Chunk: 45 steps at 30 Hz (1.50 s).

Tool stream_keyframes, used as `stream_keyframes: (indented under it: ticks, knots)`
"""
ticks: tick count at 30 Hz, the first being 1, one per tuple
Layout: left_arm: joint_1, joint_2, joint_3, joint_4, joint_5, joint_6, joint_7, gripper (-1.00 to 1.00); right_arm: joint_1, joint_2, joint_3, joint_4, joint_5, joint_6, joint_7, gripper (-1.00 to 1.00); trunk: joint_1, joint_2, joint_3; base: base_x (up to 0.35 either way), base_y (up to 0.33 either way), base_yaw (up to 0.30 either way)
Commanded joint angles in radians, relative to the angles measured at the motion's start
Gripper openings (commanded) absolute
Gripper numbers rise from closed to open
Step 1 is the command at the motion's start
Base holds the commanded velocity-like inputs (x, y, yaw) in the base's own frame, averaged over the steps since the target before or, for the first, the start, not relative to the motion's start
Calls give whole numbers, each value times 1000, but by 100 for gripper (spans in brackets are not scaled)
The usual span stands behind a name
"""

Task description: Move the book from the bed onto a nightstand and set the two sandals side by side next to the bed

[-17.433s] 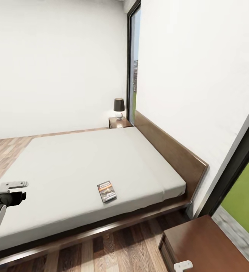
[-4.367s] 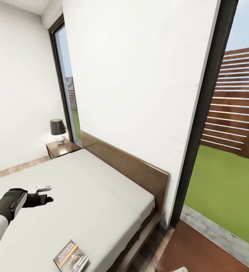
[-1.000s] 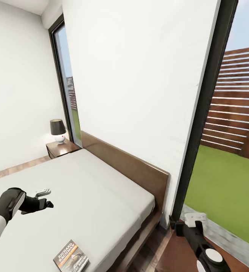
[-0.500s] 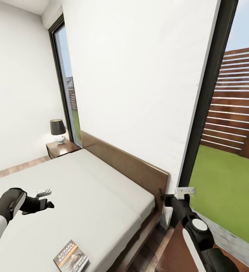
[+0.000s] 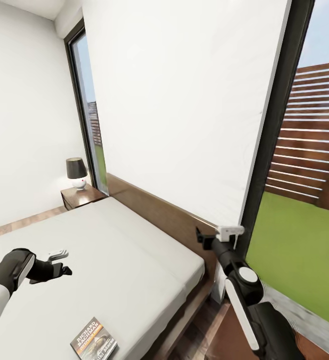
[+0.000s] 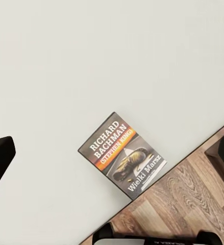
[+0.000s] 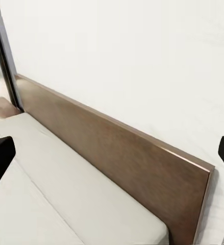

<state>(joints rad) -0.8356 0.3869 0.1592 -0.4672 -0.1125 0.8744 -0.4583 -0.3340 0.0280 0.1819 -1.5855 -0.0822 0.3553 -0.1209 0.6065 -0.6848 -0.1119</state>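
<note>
The book point(image 5: 93, 341) lies near the mattress point(image 5: 109, 260) edge, its "Richard Bachman" title legible from the left wrist, while both grippers point(image 5: 59, 262) point(image 5: 212, 234) hover spread and empty.

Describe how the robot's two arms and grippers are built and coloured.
Both arms have white shell segments joined by black sections. The right arm shows a round white joint cap and a long white panel. The left arm ends in a black wrist. Each gripper, left gripper and right gripper, carries black fingers and a small pale grey bracket.
</note>
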Motion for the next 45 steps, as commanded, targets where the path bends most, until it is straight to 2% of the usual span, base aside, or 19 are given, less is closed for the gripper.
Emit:
stream_keyframes:
  ticks: [1, 7, 16, 23, 34, 45]
  knots:
    - [-1, -1, 7, -3, -11, 4, -8, 100, -2, 7, 10, -1, -8, 1, -9, 100, 0, -2, -2, 0, 0, 0]
    - [-1, -2, 7, -11, -11, 5, -8, 100, -4, 30, 44, -1, -8, -46, -10, 100, 0, -2, -2, 0, 0, 0]
    - [-1, -3, 7, -15, -11, 5, -8, 100, -4, 34, 72, -1, -1, -87, -14, 100, 0, -2, -2, 0, 0, 0]
    - [-1, -2, 7, -19, -11, 6, -8, 100, -4, 28, 66, 0, 2, -105, -16, 100, 0, -2, -2, 0, 0, 0]
    - [-1, -3, 6, -26, -11, 5, -8, 100, -3, 21, 36, 17, 4, -121, -6, 100, 0, -2, -2, 0, 0, 0]
    - [-1, -3, 6, -27, -11, 5, -8, 100, -10, -36, 30, 142, -2, -124, -5, 100, 0, -2, -2, 0, 0, 0]
